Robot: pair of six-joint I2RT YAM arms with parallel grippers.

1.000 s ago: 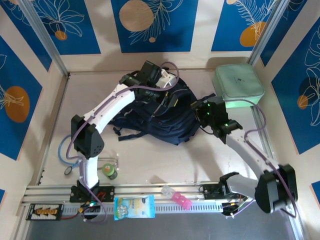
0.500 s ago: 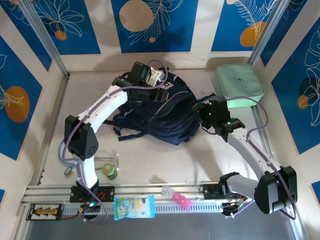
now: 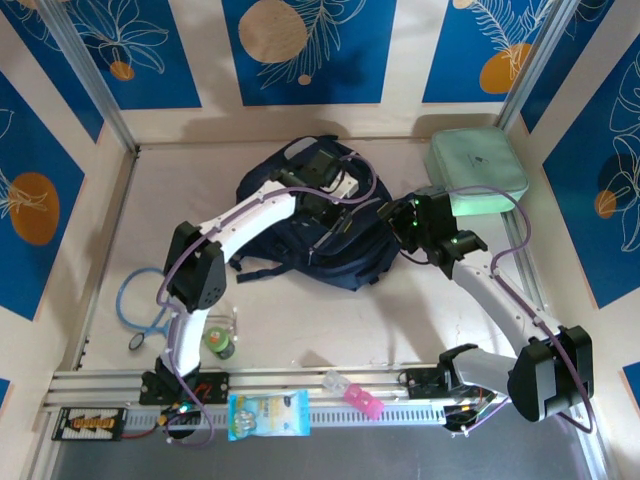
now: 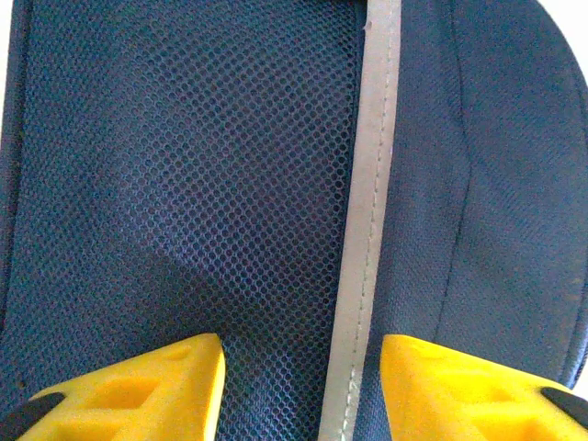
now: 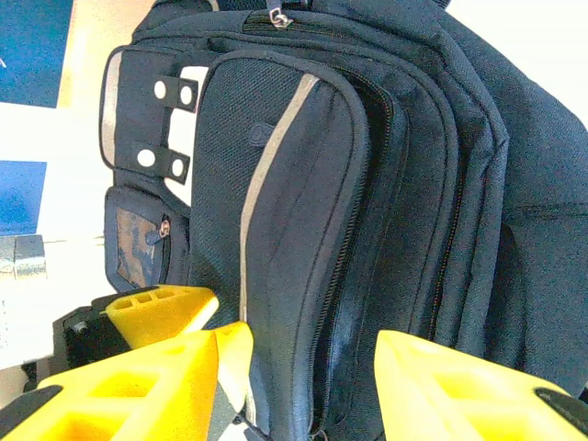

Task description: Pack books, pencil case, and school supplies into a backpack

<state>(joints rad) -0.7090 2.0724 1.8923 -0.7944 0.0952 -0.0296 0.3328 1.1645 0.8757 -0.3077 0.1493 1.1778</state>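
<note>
The navy backpack [image 3: 275,185] lies in the middle of the table, front side up. My left gripper [image 3: 335,192] reaches across it. In the left wrist view its gripper [image 4: 299,367] is pressed onto the mesh front pocket [image 4: 184,184], open with the pale trim strip [image 4: 372,202] between the fingers. My right gripper [image 3: 397,225] stands at the backpack's right side. In the right wrist view the right gripper [image 5: 299,358] is open and straddles the pocket's zipper [image 5: 344,276] on the backpack [image 5: 413,138]. The books are out of view.
A mint-green rounded case [image 3: 477,170] sits at the back right, close behind the right arm. Near the front rail lie a green roll [image 3: 220,342], a pink-and-clear item [image 3: 352,392], a blue packet [image 3: 267,414] and a blue cable loop [image 3: 140,300].
My left gripper has swung from the backpack's far top edge to the right and nearer, onto the front pocket, and its jaws have narrowed. The right gripper has edged slightly left.
</note>
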